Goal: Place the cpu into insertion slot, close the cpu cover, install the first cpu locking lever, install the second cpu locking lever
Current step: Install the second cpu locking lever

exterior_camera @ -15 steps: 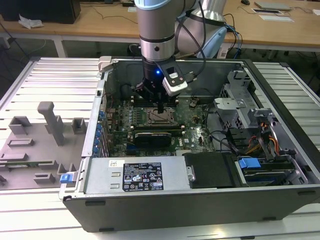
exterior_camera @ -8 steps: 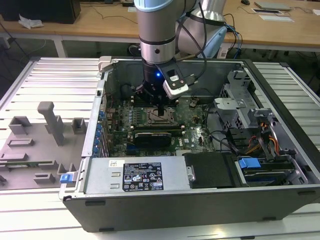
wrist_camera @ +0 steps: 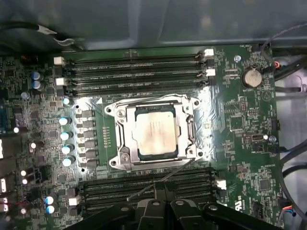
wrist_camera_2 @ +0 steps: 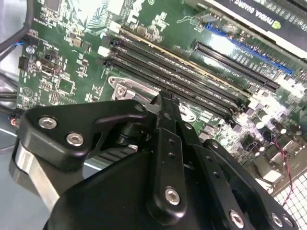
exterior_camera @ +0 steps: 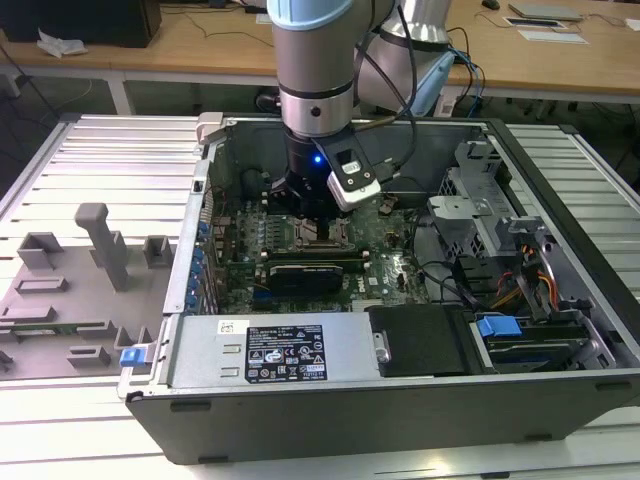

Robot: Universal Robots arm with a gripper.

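Open computer case (exterior_camera: 400, 420) lying on the slatted surface (exterior_camera: 120, 160), with a grey fixture tray (exterior_camera: 70, 290) beside it on the exterior view's left. Inside the case: green circuit board (wrist_camera: 240, 120), a drive bay with blue tabs near the exterior view's right, loose cables along the far wall. Arm reaching straight down into the case, hand (exterior_camera: 315, 205) low over the middle of the board.

On the board, long black memory slots (wrist_camera: 134, 72) on either side of the insertion slot (wrist_camera: 120, 155). Holding the cpu (wrist_camera: 156, 132), seated flat and square. Cpu cover (wrist_camera: 189, 129) down over it, framing the pale metal top through its cut-out.

Thin wire locking lever (wrist_camera: 168, 175) lying slantwise across the slot's edge nearest the hand, seemingly not latched.

Hand (wrist_camera: 162, 189) with fingers drawn together, tips just beside that lever; whether pinching it or only touching, impossible to say.

Judged handling: cpu light, stiff, smooth-topped and slippery, delicate underneath, best taken by opposite edges; now boxed in by the cover, no grip left. Lever likely springy, resisting as pressed down; best hold near its free end.
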